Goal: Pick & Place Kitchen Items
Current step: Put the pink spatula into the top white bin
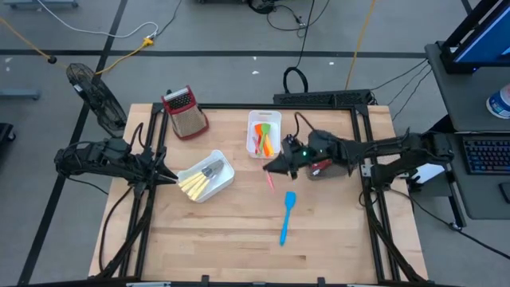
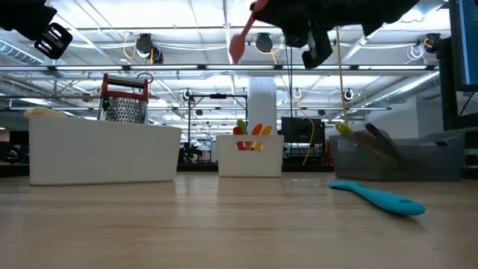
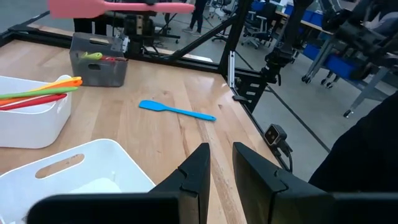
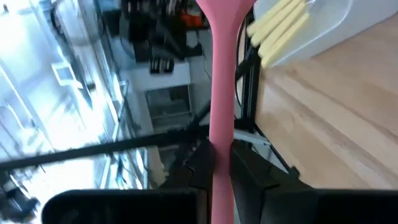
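High view: the right gripper [image 1: 275, 167] sits just right of the frame's centre, its fingers pinching a pink spatula [image 1: 270, 180] whose slim handle pokes out below it over the bare wooden table [image 1: 239, 239]. Directly below lies a blue spatula [image 1: 286, 217], flat on the wood, apart from everything else. Above the gripper stands a small white bin [image 1: 264, 133] with red, orange and green utensils [image 1: 264, 143] in it. At left centre the left gripper [image 1: 166, 174] has its fingers pressed almost together with nothing between them, its tip just beside a larger white bin [image 1: 209, 176] holding cream-yellow utensils [image 1: 194, 185] and some dark grey ones. A metal box grater [image 1: 184, 112] with a red top stands at the upper left of the table.

Low view: the pink spatula shows at top centre, head hanging lower left, clear above the table. The blue spatula rests at lower right; a grey bin [image 2: 396, 158] stands behind it.

Left wrist view: both dark fingers [image 3: 197, 171] at the bottom edge stand nearly closed and empty; the blue spatula lies mid-frame, the pink one crosses the top left.

Right wrist view: the pink handle runs up the frame's middle, clamped between the fingers [image 4: 202, 163] at the bottom; cream utensils show at upper right.
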Motion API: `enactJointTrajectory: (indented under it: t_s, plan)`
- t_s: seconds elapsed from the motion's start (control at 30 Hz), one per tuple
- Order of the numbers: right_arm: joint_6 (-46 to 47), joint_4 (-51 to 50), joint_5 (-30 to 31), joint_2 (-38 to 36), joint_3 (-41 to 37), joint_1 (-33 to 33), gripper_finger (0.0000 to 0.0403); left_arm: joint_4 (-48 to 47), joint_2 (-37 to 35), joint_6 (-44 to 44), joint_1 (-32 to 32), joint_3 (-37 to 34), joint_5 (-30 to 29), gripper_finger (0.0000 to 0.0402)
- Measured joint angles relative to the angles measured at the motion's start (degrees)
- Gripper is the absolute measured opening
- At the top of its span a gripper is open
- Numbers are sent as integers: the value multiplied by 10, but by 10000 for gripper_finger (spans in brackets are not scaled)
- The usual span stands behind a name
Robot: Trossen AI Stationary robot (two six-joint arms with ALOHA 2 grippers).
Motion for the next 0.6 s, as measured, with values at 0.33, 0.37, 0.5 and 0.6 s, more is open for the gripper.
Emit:
enactJointTrajectory:
  t_s: [0.33,0.37,0.5,0.6]
  plan:
    - [50,-72,-88,0,0,-125,24,0,0,0,0,0,0,69]
    - [50,-75,-98,0,0,-138,24,0,0,1,0,0,0,69]
    - [50,-79,-138,12,1,-190,24,0,0,2,0,0,0,69]
    - [50,-78,-168,25,1,-217,24,0,0,2,0,0,0,69]
